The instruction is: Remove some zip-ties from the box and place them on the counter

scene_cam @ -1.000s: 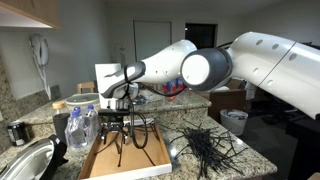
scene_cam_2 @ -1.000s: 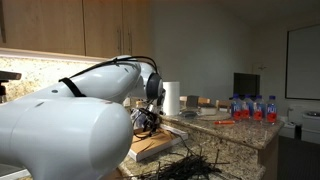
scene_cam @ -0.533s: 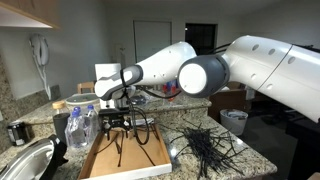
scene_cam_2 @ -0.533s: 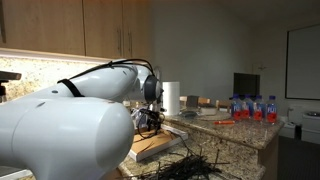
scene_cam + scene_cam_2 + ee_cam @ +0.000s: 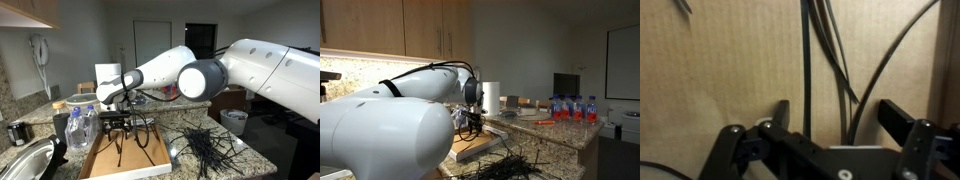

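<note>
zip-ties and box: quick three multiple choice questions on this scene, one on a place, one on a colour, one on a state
1. Where does the loose pile of zip-ties lie?
A. on the floor
B. on the counter beside the box
C. inside a cupboard

2. What colour are the zip-ties seen in the wrist view?
A. white
B. red
C. black

3. How do the jaws of the tool stand?
A. spread apart
B. pressed tight together
C. out of sight in every view

Answers:
1 B: in an exterior view the pile rests on the granite next to the cardboard box.
2 C: they show as black strands against the brown cardboard.
3 A: the wrist view shows a wide gap between the two fingers, with zip-ties running through it.
</note>
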You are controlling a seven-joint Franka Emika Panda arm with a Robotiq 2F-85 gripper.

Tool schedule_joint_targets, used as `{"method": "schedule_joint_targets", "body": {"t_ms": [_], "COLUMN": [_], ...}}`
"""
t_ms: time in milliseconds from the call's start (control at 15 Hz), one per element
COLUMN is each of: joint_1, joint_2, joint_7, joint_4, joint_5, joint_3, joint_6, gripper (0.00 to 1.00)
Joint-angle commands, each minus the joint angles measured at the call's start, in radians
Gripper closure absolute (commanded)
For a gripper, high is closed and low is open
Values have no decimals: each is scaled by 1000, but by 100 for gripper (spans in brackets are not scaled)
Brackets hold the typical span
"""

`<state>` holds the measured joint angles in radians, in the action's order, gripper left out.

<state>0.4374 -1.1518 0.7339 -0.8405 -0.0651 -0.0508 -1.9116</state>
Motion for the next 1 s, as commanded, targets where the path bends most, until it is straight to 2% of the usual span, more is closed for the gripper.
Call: {"method": "schedule_joint_targets", "body": {"t_ms": [0, 200, 600, 733, 933], "joint_1": [14, 21, 26, 26, 28], "joint_2": [-5, -2, 0, 3, 10], "joint_7": [0, 4, 12, 15, 20], "joint_4": [-1, -4, -20, -23, -28], "joint_5": [23, 25, 11, 11, 13], "joint_3": [18, 28, 36, 38, 42], "joint_6": [-56, -84, -120, -131, -132], "gripper": [38, 60, 97, 100, 97]}}
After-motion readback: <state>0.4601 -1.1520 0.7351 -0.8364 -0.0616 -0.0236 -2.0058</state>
